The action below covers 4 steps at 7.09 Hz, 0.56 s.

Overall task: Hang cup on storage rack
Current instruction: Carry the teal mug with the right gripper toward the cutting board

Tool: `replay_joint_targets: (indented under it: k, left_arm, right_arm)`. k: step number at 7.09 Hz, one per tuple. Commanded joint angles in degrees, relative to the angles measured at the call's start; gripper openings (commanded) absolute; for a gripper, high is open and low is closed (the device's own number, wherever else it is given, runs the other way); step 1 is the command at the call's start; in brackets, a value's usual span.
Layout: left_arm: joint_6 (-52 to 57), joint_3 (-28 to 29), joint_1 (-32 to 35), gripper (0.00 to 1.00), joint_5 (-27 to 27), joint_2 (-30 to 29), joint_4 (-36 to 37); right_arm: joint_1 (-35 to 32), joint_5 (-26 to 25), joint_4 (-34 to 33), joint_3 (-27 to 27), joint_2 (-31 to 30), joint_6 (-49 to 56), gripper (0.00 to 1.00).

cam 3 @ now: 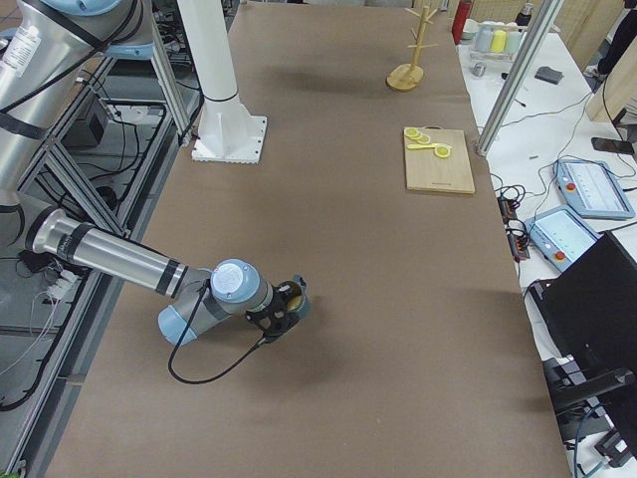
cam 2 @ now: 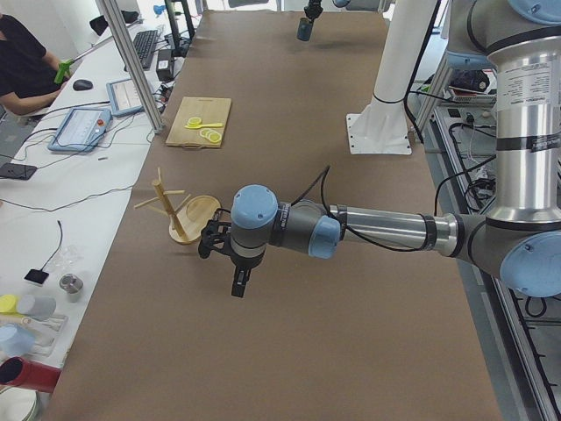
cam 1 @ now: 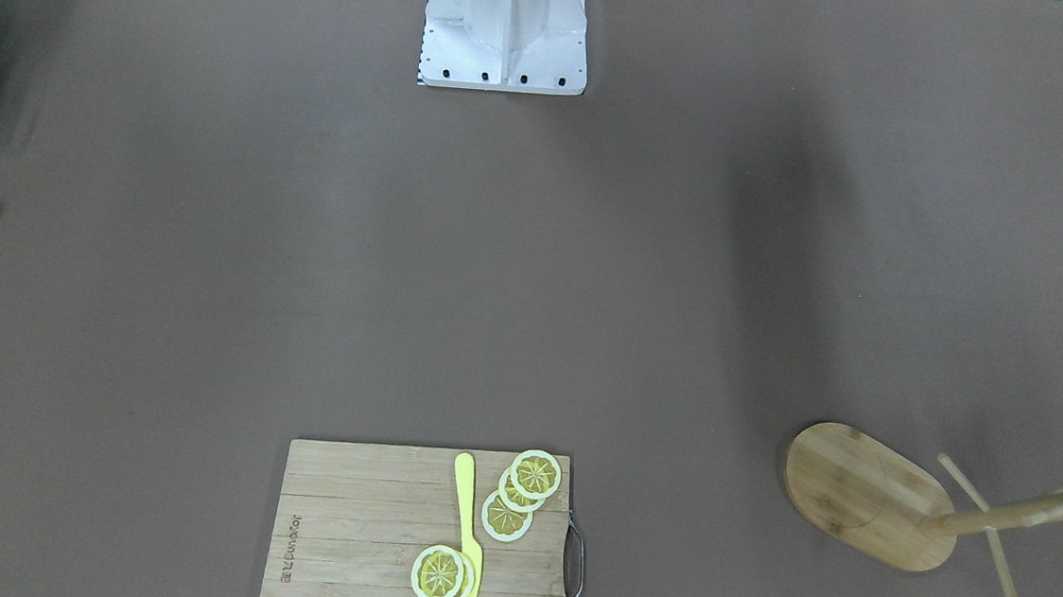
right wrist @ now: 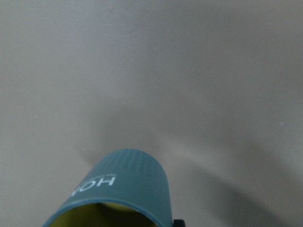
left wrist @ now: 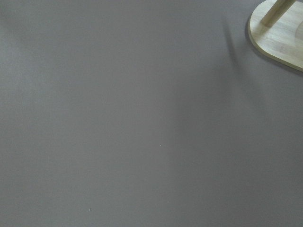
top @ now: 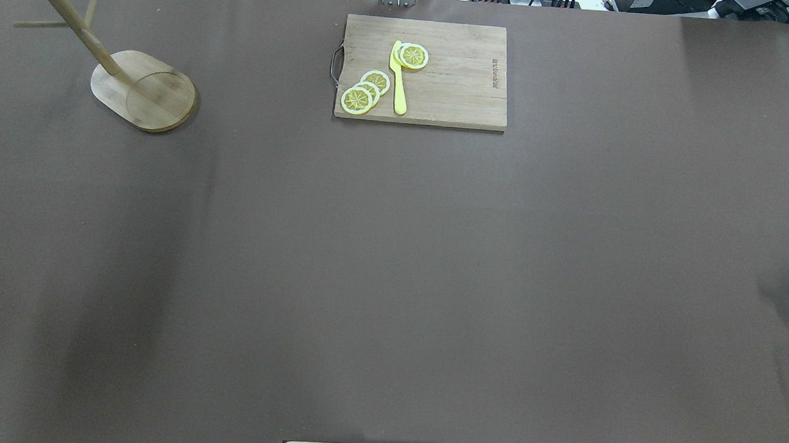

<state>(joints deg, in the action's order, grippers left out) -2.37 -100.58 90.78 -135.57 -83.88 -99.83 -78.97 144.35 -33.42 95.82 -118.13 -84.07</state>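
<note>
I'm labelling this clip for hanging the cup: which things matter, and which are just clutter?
For the job: cup; storage rack.
Lying about: cutting board; lemon slices; yellow knife.

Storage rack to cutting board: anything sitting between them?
Nothing. In the overhead exterior view, the stretch of brown table between the storage rack and the cutting board is bare.
</note>
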Motion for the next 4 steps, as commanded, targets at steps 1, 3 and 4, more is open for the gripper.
replay_joint_targets:
  k: [1,3,4]
  left_arm:
    - [0.0,0.7,-0.1,0.98,0.0,-0.3,0.0]
    - [0.0,1.5,-0.1,0.98,0.1,-1.0,0.0]
    - [0.0,2.1,-0.1,0.98,0.0,-1.2,0.0]
  right_arm:
    - [-3.2,1.7,-8.8,0.9,9.5,0.7,0.0]
    - [-3.3,1.6,-16.7,1.3,19.7,4.1,0.0]
    - [-3.3,1.1,-22.9,1.4,27.1,4.7,0.0]
